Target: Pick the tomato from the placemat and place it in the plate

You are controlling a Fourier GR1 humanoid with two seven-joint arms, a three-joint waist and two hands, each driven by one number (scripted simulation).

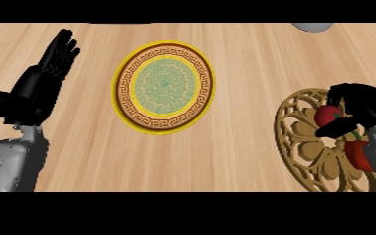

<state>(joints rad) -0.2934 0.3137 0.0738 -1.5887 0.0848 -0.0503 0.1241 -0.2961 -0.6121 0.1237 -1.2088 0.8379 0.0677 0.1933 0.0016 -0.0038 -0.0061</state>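
A red tomato (328, 114) sits on the gold openwork placemat (303, 144) at the right edge. My right hand (357, 108) is over it, fingers and thumb curled round the tomato and hiding part of it. A second red piece (357, 155) lies lower on the placemat, beside the hand. The round plate (126, 95), yellow-rimmed with a brown key border and a green centre, lies in the middle of the wooden counter with nothing on it. My left hand (46, 77) rests open at the left edge, fingers up, well apart from the plate.
A pale grey rounded object (314, 27) shows at the counter's far edge, upper right. Bare wood stretches between the plate and the placemat.
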